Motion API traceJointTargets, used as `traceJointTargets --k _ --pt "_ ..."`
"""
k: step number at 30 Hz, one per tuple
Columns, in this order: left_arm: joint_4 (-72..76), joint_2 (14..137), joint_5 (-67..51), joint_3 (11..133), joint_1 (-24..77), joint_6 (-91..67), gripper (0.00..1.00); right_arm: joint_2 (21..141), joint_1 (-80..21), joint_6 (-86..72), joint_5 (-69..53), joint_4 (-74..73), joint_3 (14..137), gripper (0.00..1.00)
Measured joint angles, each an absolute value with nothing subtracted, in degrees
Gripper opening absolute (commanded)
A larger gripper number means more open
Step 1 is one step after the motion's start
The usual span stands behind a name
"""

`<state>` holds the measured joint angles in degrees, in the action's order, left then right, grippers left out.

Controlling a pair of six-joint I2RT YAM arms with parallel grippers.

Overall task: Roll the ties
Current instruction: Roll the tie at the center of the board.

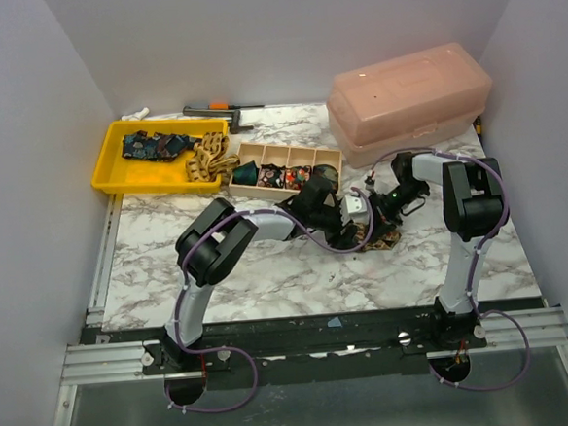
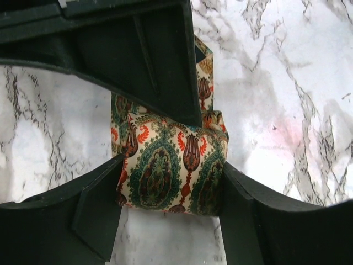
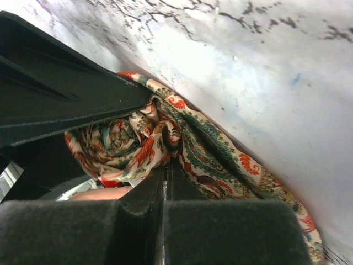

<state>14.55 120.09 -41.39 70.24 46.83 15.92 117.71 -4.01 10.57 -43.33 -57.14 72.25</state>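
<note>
From above, the two arms meet near the middle of the table [image 1: 269, 282]. The left gripper [image 1: 346, 218] and the right gripper [image 1: 379, 206] are both at the tie [image 1: 381, 238]. It lies far from every table edge, with bare table in front and to the left. The wooden box [image 1: 281, 146] is just behind, the pink box [image 1: 408, 97] back right, the yellow tray [image 1: 141, 187] back left. The left wrist view shows the tie [image 2: 171, 160] as a fat roll. The left gripper's [image 2: 171, 182] fingers [image 2: 88, 215] touch both its sides and hold it. In the right wrist view, the right gripper [image 3: 165, 176] is closed tight, its tip against the bunched tie [image 3: 220, 149]. I cannot tell if any cloth is pinched.
</note>
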Motion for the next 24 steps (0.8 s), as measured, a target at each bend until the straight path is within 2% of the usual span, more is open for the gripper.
traceJointTargets --k 4,8,12,14,16,18,20,24 --pt "16.0 121.6 -41.4 71.5 47.6 15.1 0.59 117.7 -4.0 10.5 -41.7 -56.7 71.8 0.0" --pt "16.7 122.3 -41.3 72.1 48.0 15.9 0.42 117.9 -3.9 10.5 -40.9 -56.6 71.8 0.0" --pt "15.3 122.5 -40.8 72.8 48.4 18.8 0.21 118.0 -3.8 10.5 -40.8 -56.6 71.8 0.0" --pt "14.1 122.5 -39.8 73.1 48.5 20.3 0.12 118.0 -3.7 10.7 -40.8 -56.9 71.9 0.11" --pt "12.9 122.3 -39.1 73.3 48.7 21.5 0.09 117.9 -3.7 11.3 -40.7 -57.3 72.1 0.31" --pt "12.0 121.5 -37.6 72.6 48.8 22.8 0.09 117.2 -3.7 12.3 -40.8 -57.8 72.2 0.46" --pt "11.0 120.1 -35.8 71.2 49.1 23.7 0.09 115.7 -3.6 13.5 -40.8 -58.7 72.3 0.53" --pt "6.9 118.1 -33.4 70.4 49.1 22.9 0.11 112.8 -3.4 14.9 -44.8 -59.1 72.8 0.58"
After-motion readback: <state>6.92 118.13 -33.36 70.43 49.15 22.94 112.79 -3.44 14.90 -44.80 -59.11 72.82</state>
